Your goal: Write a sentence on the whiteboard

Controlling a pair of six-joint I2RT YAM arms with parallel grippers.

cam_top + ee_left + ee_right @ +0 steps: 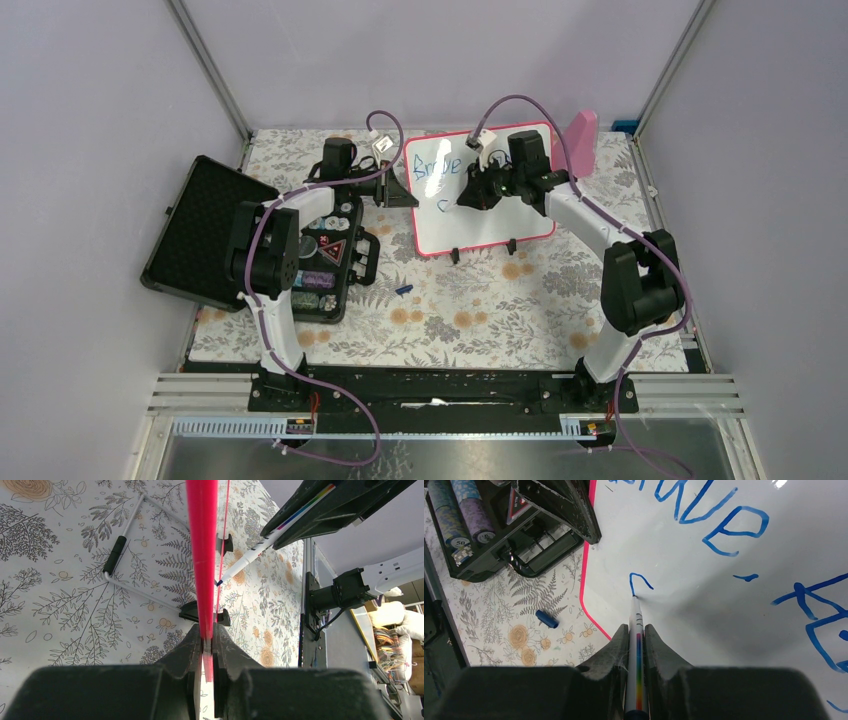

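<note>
While the second line of the sentence (719, 525) amounted to one small hooked stroke under "Brave", the likeliest failure was judged to be a shift of the whiteboard (500, 220). Too firm a push from the marker (636, 625) could rock it on its stand feet or slide its pink frame through the left tool (209, 632), and the letters would be warped. The marker itself could also be twisted in its grip by that pressure. The right tool (636, 630) was seen clamped narrowly on the marker's barrel, the tip touching the board. The left tool was pinched almost closed on the board's left edge. The board was propped at the back of the counter (480, 300), beside the open poker-chip case (330, 260).
</note>
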